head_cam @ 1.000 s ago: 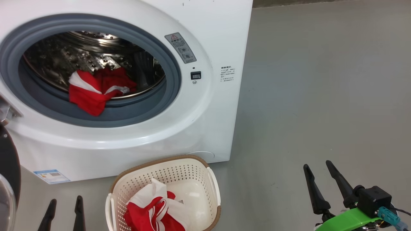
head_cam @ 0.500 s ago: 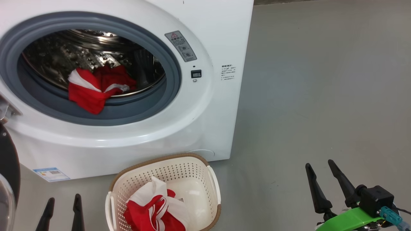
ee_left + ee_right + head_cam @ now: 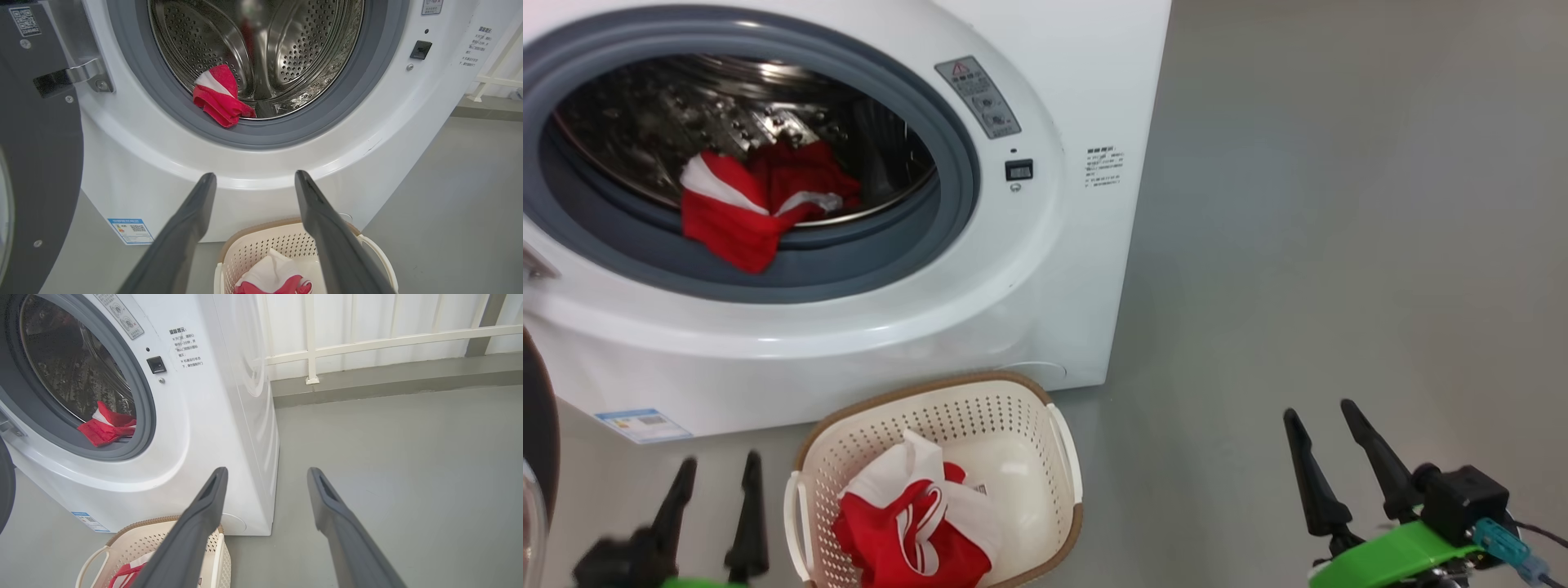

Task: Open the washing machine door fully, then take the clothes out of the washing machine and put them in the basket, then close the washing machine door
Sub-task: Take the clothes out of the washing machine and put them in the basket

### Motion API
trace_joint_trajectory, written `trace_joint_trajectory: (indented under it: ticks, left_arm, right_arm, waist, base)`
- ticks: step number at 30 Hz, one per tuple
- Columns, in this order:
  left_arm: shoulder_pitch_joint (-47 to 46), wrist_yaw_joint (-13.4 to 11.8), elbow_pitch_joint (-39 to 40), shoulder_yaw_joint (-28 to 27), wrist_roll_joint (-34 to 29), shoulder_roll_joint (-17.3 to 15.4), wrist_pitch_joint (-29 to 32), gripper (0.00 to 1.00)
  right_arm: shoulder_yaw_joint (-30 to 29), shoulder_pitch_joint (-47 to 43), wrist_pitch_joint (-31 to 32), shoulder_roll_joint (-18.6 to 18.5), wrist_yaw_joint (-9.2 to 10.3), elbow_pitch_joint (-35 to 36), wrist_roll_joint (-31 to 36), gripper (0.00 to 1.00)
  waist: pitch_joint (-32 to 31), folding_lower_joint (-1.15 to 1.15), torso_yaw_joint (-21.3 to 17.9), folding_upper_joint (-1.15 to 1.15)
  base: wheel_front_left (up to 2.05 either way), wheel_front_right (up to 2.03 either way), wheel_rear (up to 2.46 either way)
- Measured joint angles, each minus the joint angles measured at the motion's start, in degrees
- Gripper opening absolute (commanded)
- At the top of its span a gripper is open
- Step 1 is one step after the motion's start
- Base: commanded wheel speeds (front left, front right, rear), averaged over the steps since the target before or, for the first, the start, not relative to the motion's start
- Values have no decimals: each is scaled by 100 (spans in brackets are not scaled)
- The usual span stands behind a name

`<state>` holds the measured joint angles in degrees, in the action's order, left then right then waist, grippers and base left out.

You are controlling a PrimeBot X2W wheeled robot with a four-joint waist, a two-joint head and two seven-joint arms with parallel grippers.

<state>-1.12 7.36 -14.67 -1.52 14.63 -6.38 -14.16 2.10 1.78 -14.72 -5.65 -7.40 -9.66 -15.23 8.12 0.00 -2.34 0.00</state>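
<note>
One garment (image 3: 742, 214) left in the washing machine (image 3: 1045, 278).
Left gripper (image 3: 721, 461), right gripper (image 3: 1319, 411): spread wide, empty; left has begun moving toward it.

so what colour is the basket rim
Brown, with a woven look; the basket rim shows best in the head view.

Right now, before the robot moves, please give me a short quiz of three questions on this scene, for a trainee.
1. True or false: the door stands open.
2. Fill in: one red garment lies in the ___; a second garment lies in the ___.
3. Choose: the left gripper is A) shut on a garment, B) open and empty, C) inside the washer.
Key: 1 true. 2 washer; basket. 3 B.
</note>
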Motion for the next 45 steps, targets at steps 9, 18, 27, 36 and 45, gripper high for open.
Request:
trace_joint_trajectory:
  ticks: [9,18,27,36,45]
  left_arm:
    - [-1483,-60,-854,341,-298,-44,303,100]
    - [-2584,-109,-1538,505,-416,-83,505,100]
    - [-3756,-123,-2430,670,-612,-225,594,100]
    - [-4769,-269,-3518,944,-1007,-472,611,100]
    - [-5846,-434,-4675,1103,-1212,-695,609,100]
  right_arm:
    - [140,294,0,80,0,-3,23,100]
    - [270,547,0,165,-1,4,49,100]
    - [315,799,0,212,0,51,54,100]
    - [359,1049,0,236,0,86,55,100]
    - [517,1301,-1,237,0,133,-5,100]
  waist:
    - [321,0,-22,0]
    - [604,0,-120,0]
    - [946,0,-243,0]
    - [1296,0,-335,0]
    - [1618,0,-457,0]
  base:
    - [0,0,0]
    - [0,0,0]
    - [0,0,0]
    - [0,0,0]
    - [0,0,0]
